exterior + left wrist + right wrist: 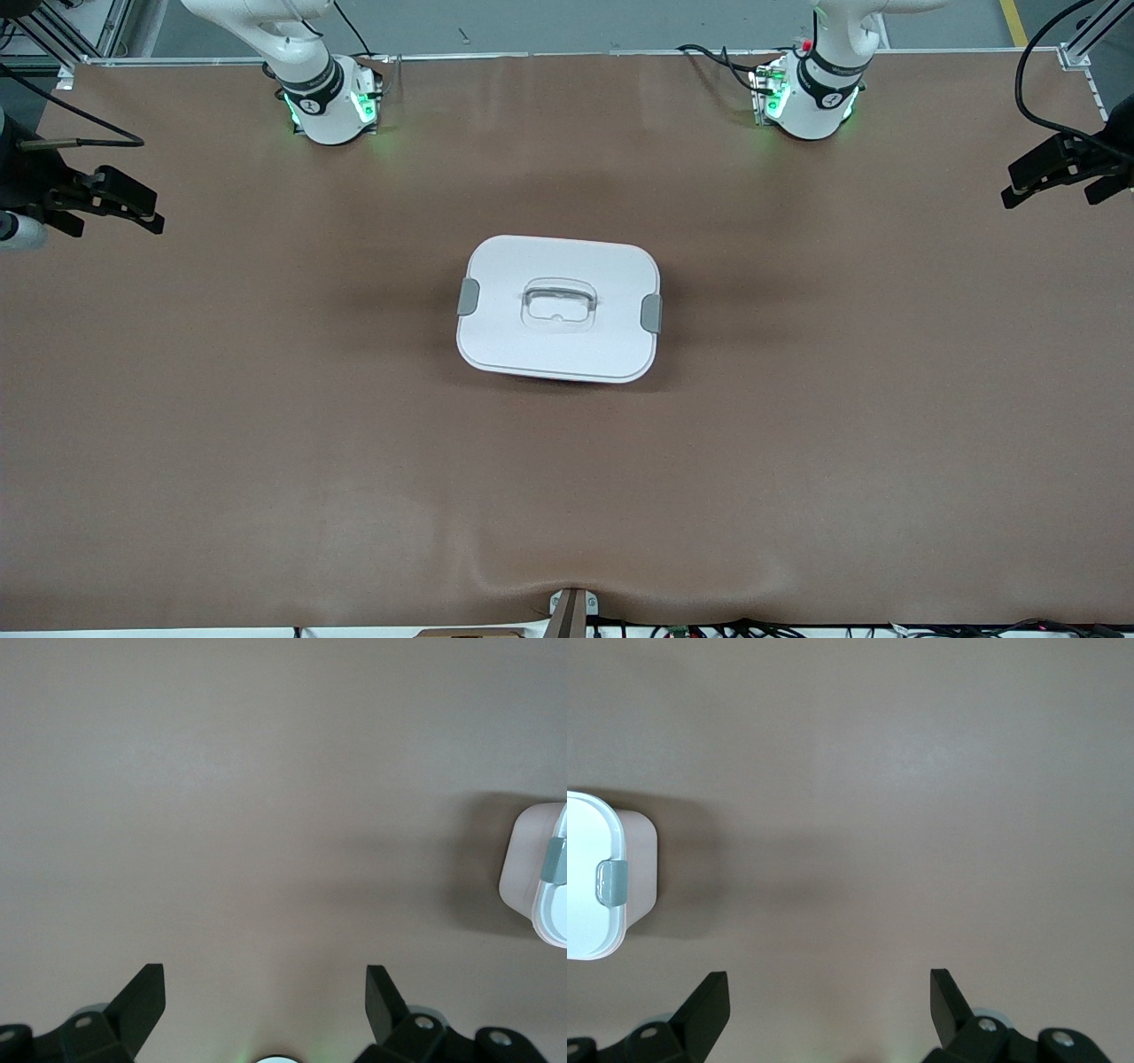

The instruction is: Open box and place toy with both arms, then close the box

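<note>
The box (558, 306) sits shut in the middle of the table, its white lid on, with a clear recessed handle (558, 301) and a grey clip (468, 297) on each short side. The toy is out of view. My right gripper (152, 215) hangs open and empty over the table's edge at the right arm's end, well away from the box. My left gripper (1012, 186) is open and empty over the left arm's end. The left wrist view shows the left gripper (264, 979) over bare mat with one clipped end of the box (532, 877). The right wrist view shows the right gripper (830, 983) and the box's other end (594, 877).
A brown mat (266, 425) covers the whole table. Both arm bases (328, 102) (811, 97) stand along the edge farthest from the front camera. A small bracket (571, 607) sits at the nearest edge, where the mat is slightly wrinkled.
</note>
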You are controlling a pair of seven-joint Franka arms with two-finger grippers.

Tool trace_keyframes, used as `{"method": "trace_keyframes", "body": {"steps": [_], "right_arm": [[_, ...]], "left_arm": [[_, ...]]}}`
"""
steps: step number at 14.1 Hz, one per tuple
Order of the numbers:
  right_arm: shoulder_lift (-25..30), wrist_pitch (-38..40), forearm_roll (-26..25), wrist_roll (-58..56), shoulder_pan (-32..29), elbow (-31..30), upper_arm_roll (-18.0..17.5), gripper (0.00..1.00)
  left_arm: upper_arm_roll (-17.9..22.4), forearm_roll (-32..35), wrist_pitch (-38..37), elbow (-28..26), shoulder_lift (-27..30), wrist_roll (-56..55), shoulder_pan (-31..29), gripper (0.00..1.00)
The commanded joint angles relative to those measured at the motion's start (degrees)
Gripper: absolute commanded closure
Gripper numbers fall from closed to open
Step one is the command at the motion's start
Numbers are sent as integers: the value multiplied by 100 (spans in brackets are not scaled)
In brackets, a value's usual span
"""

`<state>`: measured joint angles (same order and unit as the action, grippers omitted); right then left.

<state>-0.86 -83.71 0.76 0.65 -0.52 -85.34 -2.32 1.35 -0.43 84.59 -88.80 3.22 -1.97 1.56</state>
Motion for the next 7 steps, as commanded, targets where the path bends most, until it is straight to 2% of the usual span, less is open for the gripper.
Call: {"method": "trace_keyframes", "body": {"steps": [1,7], "right_arm": [[-73,92,-32,84,34,149,4,0],[-64,92,-23,84,34,149,4,0]], "left_arm": [[14,-80,49,20,-102,74,-7,0],[14,-80,49,47,-103,-14,2,0]]}}
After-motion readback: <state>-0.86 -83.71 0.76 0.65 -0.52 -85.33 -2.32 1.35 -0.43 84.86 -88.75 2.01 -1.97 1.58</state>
